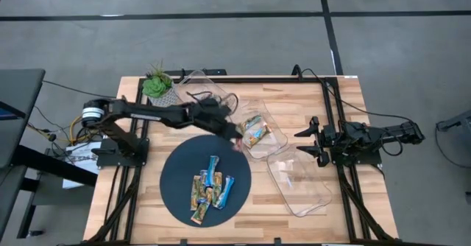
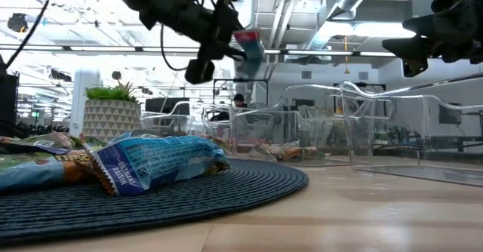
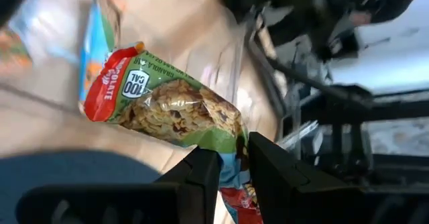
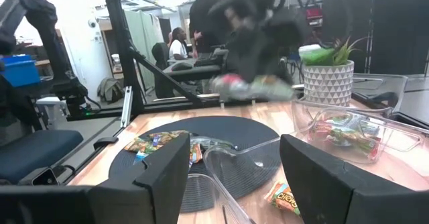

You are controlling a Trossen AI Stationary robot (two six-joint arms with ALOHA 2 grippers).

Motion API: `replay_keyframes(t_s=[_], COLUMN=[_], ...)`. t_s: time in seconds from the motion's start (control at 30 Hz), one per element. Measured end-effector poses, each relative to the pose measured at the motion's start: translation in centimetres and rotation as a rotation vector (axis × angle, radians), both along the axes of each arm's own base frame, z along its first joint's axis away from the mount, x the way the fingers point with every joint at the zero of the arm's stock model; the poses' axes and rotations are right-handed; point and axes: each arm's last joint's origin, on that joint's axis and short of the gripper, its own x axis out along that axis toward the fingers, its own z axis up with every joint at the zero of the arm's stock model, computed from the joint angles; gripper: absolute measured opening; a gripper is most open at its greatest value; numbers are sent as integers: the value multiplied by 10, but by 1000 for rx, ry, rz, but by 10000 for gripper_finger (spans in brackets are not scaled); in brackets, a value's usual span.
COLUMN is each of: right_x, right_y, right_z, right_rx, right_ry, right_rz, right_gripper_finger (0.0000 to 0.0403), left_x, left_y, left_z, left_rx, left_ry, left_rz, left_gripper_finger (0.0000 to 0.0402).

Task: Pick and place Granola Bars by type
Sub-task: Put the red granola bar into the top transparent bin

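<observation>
— So, what sits in front of you?

— Biggest first: the pale wooden table [image 1: 132, 194], then the round dark blue woven mat [image 1: 176, 174] with a loose pile of shiny wrapped granola bars [image 1: 210, 189] lying on it. Beside the mat stand three clear plastic trays; the middle tray [image 1: 274, 137] has a few bars in it, the nearest tray [image 1: 307, 196] is on my right side, and the far one [image 1: 193, 78] stands by the small green plant in its white patterned pot [image 1: 157, 85].

— And your hands?

— My left gripper [image 1: 234, 138] hangs in the air over the mat's edge, just beside the middle tray, its fingers [image 3: 201, 177] pinched on one end of a green-and-red wrapped granola bar [image 3: 167, 108] (the rest of it sticks out free, clear of the table). My right gripper [image 1: 305, 141] waits near the table's right edge, fingers [image 4: 167, 167] spread apart, holding nothing.
</observation>
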Motion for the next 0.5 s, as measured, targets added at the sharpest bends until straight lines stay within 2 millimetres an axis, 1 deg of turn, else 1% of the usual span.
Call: replay_keyframes(t_s=[0.13, 0.23, 0.37, 0.5], right_x=[0, 0, 0, 0], right_y=[0, 0, 0, 0], right_z=[0, 0, 0, 0], right_rx=[0, 0, 0, 0], right_ry=[0, 0, 0, 0], right_rz=[0, 0, 0, 0], right_gripper_finger=[224, 224, 224, 224], left_x=[-19, -35, -59, -80], left_y=[20, 36, 58, 78], left_z=[19, 25, 28, 22], left_rx=[59, 106, 175, 279], left_ry=[-15, 26, 125, 281], left_rz=[49, 90, 161, 260], left_gripper_finger=[71, 71, 71, 71])
